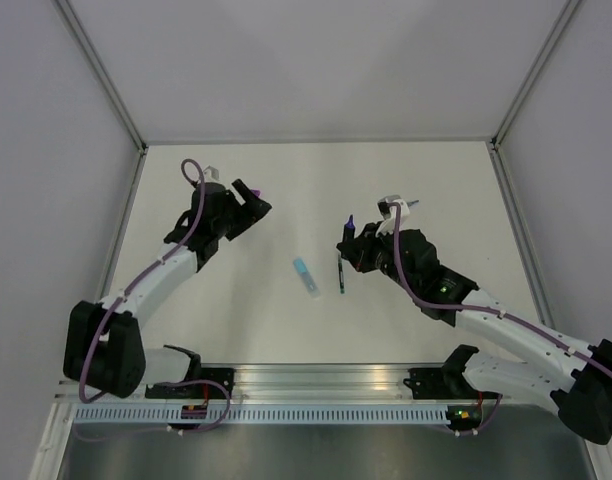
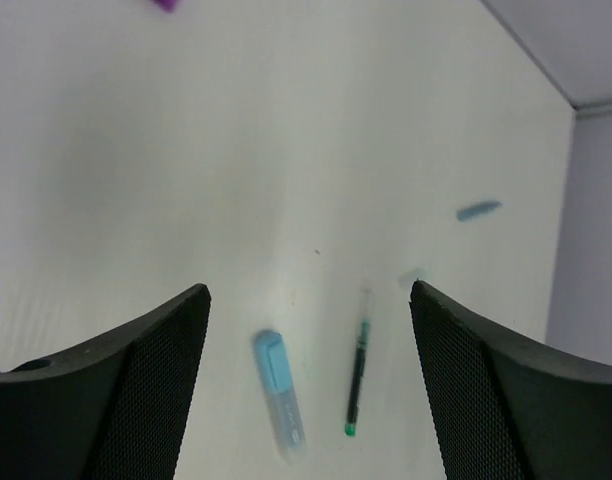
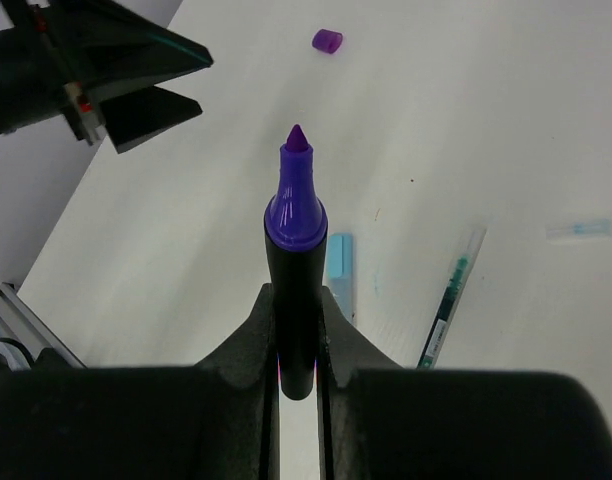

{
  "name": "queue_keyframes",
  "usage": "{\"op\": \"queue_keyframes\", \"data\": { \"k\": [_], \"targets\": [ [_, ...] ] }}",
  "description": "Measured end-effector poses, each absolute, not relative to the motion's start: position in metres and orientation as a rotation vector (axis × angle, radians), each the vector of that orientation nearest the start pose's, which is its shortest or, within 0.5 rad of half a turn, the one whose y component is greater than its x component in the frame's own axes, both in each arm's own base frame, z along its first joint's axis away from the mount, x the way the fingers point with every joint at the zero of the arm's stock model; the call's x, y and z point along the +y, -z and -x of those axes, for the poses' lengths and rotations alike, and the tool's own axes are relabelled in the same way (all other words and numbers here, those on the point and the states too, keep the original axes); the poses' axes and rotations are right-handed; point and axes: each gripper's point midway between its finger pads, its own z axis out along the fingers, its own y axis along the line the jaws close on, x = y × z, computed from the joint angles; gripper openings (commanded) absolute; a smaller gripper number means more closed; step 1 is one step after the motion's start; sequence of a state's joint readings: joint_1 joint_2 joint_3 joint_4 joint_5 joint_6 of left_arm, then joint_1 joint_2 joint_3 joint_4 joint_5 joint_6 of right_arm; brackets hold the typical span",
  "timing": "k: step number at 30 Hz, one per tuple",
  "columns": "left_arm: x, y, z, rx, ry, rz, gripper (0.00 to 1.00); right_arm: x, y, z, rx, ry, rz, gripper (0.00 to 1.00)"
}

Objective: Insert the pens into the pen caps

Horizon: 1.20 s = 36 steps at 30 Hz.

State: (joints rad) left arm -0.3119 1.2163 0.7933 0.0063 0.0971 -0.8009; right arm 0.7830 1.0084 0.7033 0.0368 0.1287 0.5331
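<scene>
You get bright, even light with faint shadows on the table (image 1: pixel 406 180); your left wrist view goes soft farther out
</scene>
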Motion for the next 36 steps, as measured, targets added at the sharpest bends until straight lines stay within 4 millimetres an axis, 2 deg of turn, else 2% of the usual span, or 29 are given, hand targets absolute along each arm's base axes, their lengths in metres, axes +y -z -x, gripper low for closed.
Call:
{"op": "queue_keyframes", "data": {
  "k": [2,4,6,12,16,17,25,31,36],
  "targets": [
    [-0.150,-0.163,-0.374,2.128,0.661,0.577,0.83,0.253,-0.215,-0.255,1.915,-0.789,0.155,0.00],
    [-0.136,-0.148,-0.386,2.186,0.546,0.697,0.83,0.248,-0.214,-0.251,1.909,-0.789,0.156,0.00],
    [-0.125,-0.149,-0.400,2.191,0.457,0.790,0.83,0.243,-0.217,-0.248,1.891,-0.790,0.150,0.00],
    [-0.111,-0.180,-0.453,2.099,0.364,0.942,0.78,0.235,-0.233,-0.245,1.839,-0.797,0.130,0.00],
    [-0.108,-0.178,-0.485,2.093,0.343,0.996,0.75,0.233,-0.233,-0.245,1.832,-0.793,0.123,0.00],
    [-0.108,-0.174,-0.492,2.095,0.348,1.000,0.71,0.233,-0.232,-0.245,1.835,-0.791,0.123,0.00],
    [-0.124,-0.143,-0.532,2.154,0.511,0.803,0.69,0.233,-0.229,-0.244,1.842,-0.789,0.125,0.00],
    [-0.130,-0.131,-0.556,2.138,0.567,0.617,0.72,0.234,-0.227,-0.243,1.845,-0.799,0.128,0.00],
    [-0.131,-0.126,-0.574,2.049,0.721,0.508,0.72,0.236,-0.223,-0.240,1.855,-0.813,0.139,0.00]
  ]
}}
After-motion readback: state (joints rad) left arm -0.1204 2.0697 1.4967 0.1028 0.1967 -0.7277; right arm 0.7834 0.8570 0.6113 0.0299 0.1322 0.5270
